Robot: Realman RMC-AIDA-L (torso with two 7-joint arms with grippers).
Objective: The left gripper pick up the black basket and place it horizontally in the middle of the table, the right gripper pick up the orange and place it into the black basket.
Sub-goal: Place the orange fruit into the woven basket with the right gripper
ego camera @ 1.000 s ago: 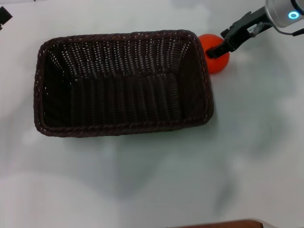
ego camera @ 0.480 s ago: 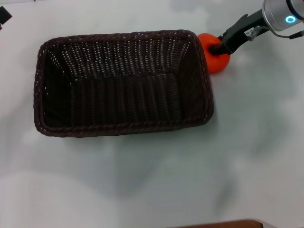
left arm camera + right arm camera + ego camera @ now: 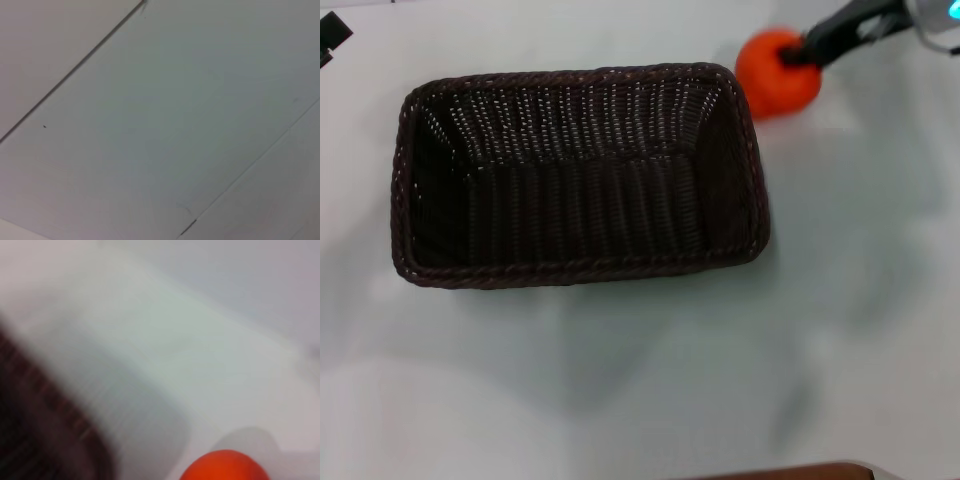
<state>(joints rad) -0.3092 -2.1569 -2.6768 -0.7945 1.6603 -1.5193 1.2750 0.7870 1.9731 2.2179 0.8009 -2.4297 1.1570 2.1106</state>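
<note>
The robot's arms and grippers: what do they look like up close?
The right gripper has slim black fingers on a silver-grey wrist bearing a glowing blue light. Of the left gripper, only a black, blocky piece shows at the head view's edge.

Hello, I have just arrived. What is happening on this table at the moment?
The right claw is shut on the orange and holds it beyond the far right corner of the black basket, not yet over it. The basket lies horizontally in the middle of the table with nothing inside. The left claw waits at the far left edge of the head view, away from the basket.
</note>
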